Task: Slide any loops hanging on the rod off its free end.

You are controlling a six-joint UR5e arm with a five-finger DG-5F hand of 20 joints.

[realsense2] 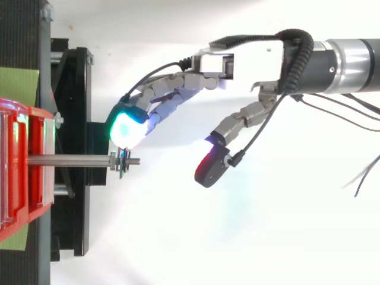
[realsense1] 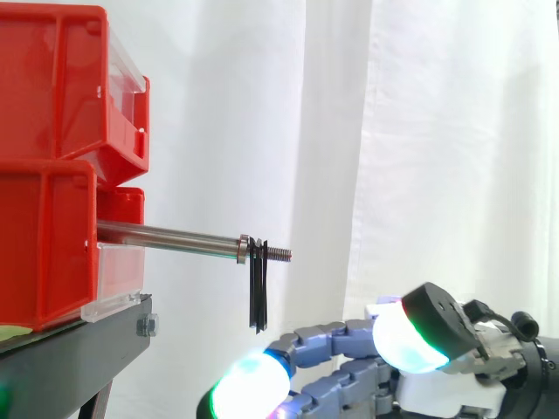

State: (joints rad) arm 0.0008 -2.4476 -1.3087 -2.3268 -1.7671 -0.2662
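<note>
Loops point(realsense1: 258, 284): blk, nr rod point(realsense1: 166, 236) tip, just above hand point(realsense2: 237, 62) fingertips.
Rod: level, free end twd hand.
Hand: fingers apart, lightly bent, holds nothing.

Top view: arm point(realsense2: 350, 56) enters upper rt, hand point(realsense2: 249, 62) reaching left toward frame centre. Its fingers point(realsense2: 163, 95) are gently arched, thumb point(realsense2: 237, 124) splayed apart, nothing held. Side view: hand sits low, btm rt.

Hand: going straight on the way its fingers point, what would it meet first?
Likely the black stand: in the side view the fingers point left beneath the hanging loops and rod. Whether they would brush the loops is unclear.
</note>
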